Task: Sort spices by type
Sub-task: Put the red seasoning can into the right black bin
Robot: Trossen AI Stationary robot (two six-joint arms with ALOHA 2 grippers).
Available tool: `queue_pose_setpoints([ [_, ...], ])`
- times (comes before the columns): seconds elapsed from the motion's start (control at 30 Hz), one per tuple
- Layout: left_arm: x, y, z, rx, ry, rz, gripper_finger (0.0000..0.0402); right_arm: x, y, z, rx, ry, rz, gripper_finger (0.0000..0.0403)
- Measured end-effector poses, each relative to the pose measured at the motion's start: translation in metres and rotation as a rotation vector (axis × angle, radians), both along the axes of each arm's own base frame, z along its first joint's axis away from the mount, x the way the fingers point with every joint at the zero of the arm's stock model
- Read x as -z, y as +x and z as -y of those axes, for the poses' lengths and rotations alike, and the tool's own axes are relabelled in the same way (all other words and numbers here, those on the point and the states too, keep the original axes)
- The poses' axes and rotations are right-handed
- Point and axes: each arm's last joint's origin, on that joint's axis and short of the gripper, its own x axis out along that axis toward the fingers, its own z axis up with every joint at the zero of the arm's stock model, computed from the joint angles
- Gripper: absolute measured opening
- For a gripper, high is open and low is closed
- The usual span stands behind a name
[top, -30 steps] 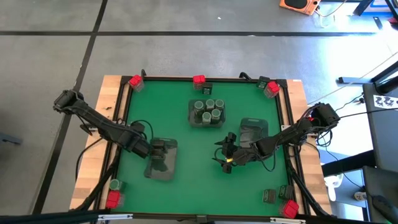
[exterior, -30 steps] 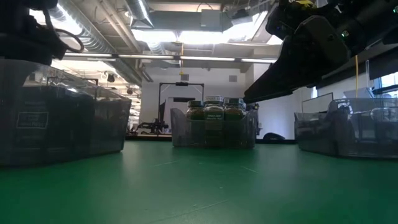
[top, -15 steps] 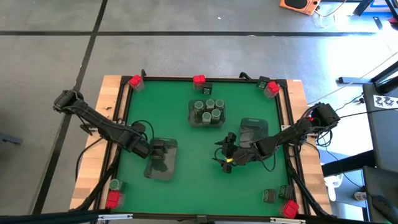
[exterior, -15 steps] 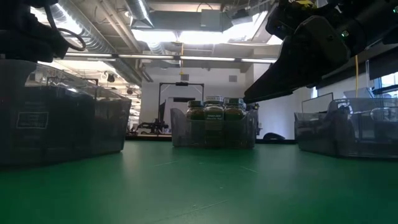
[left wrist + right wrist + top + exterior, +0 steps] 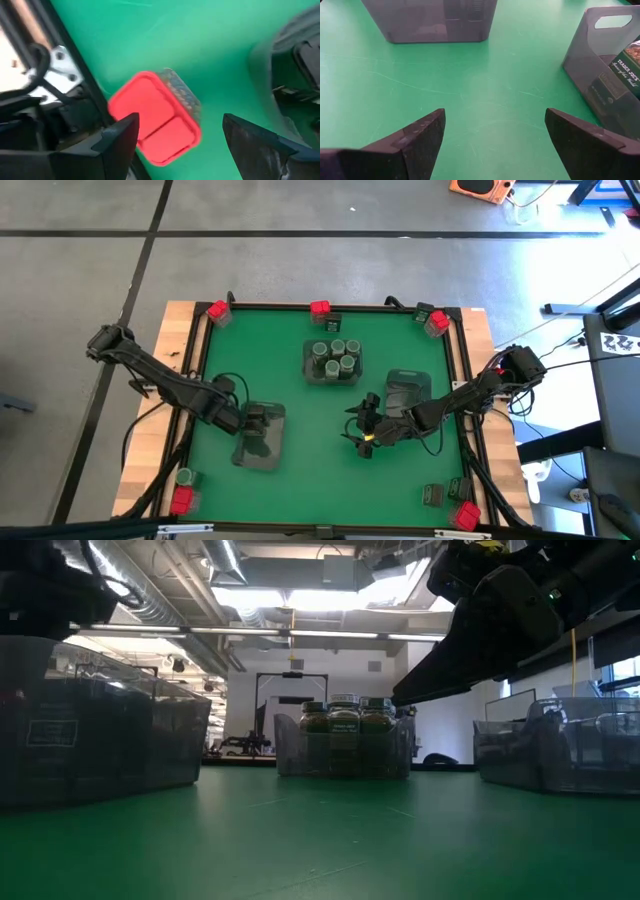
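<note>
Left hand (image 5: 172,137) open above red box (image 5: 154,119); right hand (image 5: 492,145) open, empty, over worktop (image 5: 485,80). Box likely light, rigid, slippery; grip across flat long sides

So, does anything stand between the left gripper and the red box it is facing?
Nothing visible does. In the left wrist view the red box lies on the green mat just beyond the open left gripper, no container between. A grey tray stands aside. The right gripper waits elsewhere.
</note>
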Motion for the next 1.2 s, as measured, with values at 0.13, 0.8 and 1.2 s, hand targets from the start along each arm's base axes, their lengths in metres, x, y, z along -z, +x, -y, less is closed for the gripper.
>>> queue_pose_setpoints([
  [0.13,-0.008,0.001,0.000,-0.009,0.023,0.011,0.0282,0.000,0.000,0.000,0.000,0.000,0.000,0.0342],
  [0.8,-0.006,0.000,0.000,-0.291,0.102,-0.013,0.0282,0.000,0.000,0.000,-0.002,0.002,0.001,0.0342],
  [1.2,0.008,0.001,0.003,-0.365,0.139,-0.048,0.0282,0.000,0.000,-0.001,-0.018,0.026,0.000,0.0342],
])
